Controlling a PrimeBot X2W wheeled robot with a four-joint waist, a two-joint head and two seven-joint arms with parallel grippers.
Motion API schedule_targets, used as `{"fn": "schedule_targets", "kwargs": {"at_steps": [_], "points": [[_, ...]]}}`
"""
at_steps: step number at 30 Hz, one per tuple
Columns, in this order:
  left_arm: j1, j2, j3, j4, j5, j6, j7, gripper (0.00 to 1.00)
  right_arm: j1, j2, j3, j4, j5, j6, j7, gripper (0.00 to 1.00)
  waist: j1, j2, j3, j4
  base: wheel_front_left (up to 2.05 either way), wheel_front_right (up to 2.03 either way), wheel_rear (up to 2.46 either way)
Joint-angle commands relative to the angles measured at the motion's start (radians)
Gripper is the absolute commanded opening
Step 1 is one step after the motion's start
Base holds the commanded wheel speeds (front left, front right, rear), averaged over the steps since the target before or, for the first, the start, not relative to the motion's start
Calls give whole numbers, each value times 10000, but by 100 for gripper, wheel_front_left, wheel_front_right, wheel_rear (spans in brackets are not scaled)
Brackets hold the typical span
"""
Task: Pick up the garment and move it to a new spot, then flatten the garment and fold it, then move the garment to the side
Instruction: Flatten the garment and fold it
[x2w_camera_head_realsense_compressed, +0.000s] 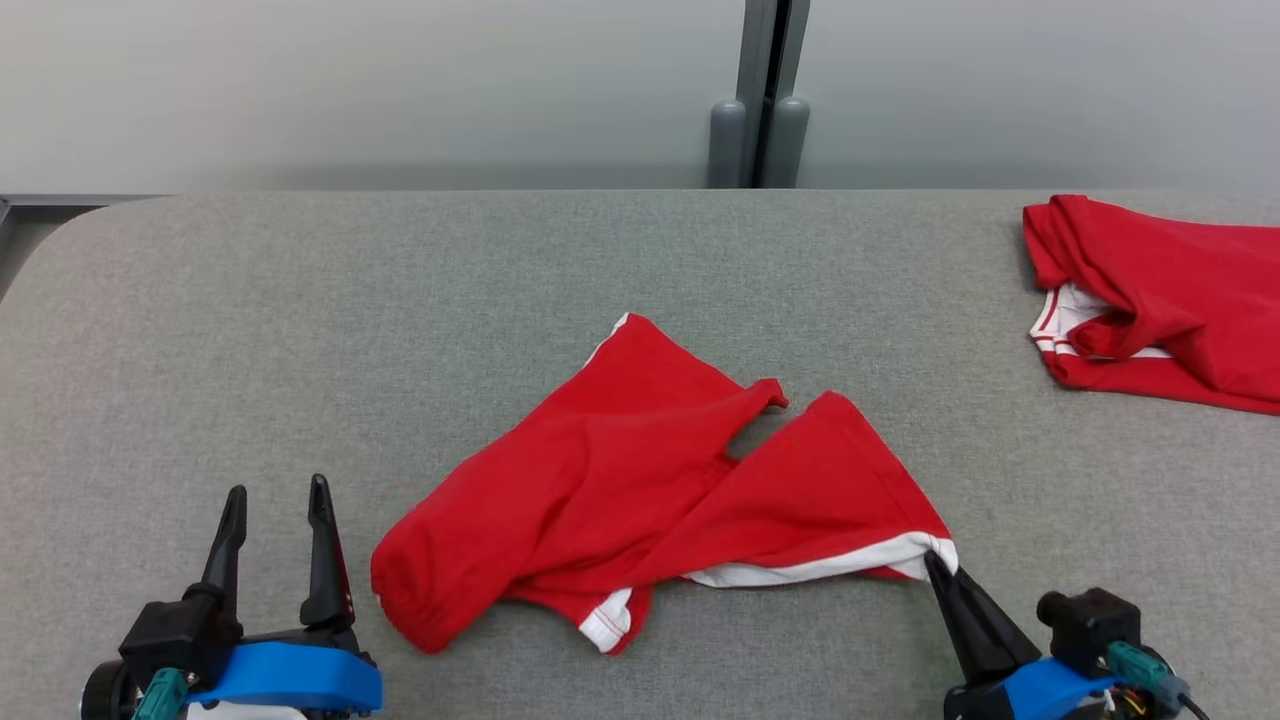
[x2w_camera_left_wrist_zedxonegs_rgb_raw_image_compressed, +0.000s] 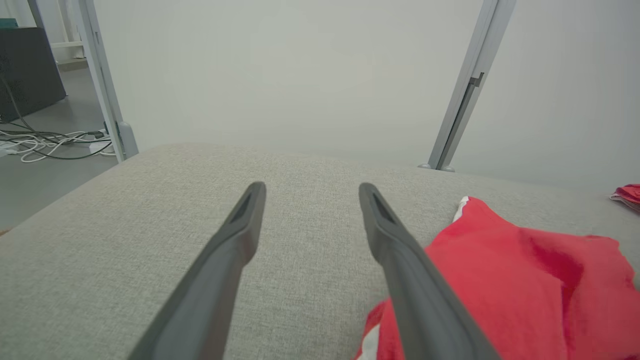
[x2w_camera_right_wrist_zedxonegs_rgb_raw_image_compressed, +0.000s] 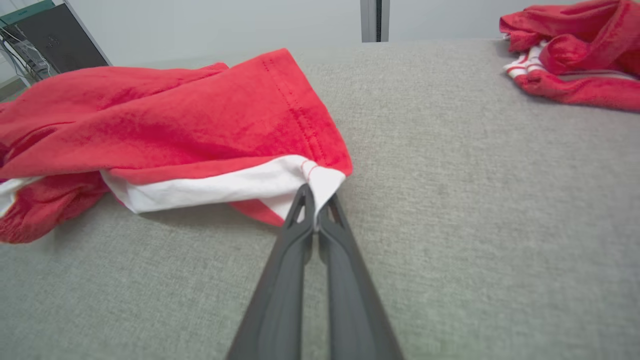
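A red garment (x2w_camera_head_realsense_compressed: 640, 480) with white trim lies crumpled in the middle of the grey table (x2w_camera_head_realsense_compressed: 300, 320). My right gripper (x2w_camera_head_realsense_compressed: 938, 562) is shut on its white-edged right corner (x2w_camera_right_wrist_zedxonegs_rgb_raw_image_compressed: 320, 182), pinching the cloth between the fingertips. In the right wrist view the garment (x2w_camera_right_wrist_zedxonegs_rgb_raw_image_compressed: 150, 120) spreads to the left of that pinch. My left gripper (x2w_camera_head_realsense_compressed: 278, 492) stands open at the lower left, just left of the garment's rounded left end, holding nothing. The left wrist view shows its open fingers (x2w_camera_left_wrist_zedxonegs_rgb_raw_image_compressed: 245, 220) over bare table with the garment (x2w_camera_left_wrist_zedxonegs_rgb_raw_image_compressed: 525, 280) at the right.
A second red garment (x2w_camera_head_realsense_compressed: 1160, 300) with white stripes lies bunched at the table's far right edge, also in the right wrist view as that garment (x2w_camera_right_wrist_zedxonegs_rgb_raw_image_compressed: 575, 55). Behind the table is a pale wall with a grey post (x2w_camera_head_realsense_compressed: 760, 90). Cables (x2w_camera_left_wrist_zedxonegs_rgb_raw_image_compressed: 45, 142) lie on the floor beyond the table's left end.
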Motion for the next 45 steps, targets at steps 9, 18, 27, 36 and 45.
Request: {"fn": "schedule_targets", "kwargs": {"at_steps": [9, 18, 27, 36, 45], "points": [[143, -7, 54, 67, 97, -86, -45, 100, 691, 205, -500, -1066, -149, 2, 3, 100, 1, -1, -174, -110, 0, 0, 0], [554, -12, 336, 11, 304, -146, -45, 100, 781, 925, -1350, -2154, -593, 2, -37, 100, 1, -1, -561, 21, 0, 0, 0], [846, -12, 283, -16, 482, -46, -45, 100, 1222, 1311, -2073, -2556, -913, 2, -39, 100, 1, -1, -807, 206, 0, 0, 0], [1150, -10, 283, -115, 607, 64, -43, 100, 1569, 1366, -2437, -2494, -1119, 2, -40, 100, 1, -1, -1050, 227, 0, 0, 0], [1111, 7, 362, -24, 657, -17, -43, 100, 1601, 1366, -2306, -2342, -983, 2, -41, 100, 1, -1, -1100, 208, 0, 0, 0]]}}
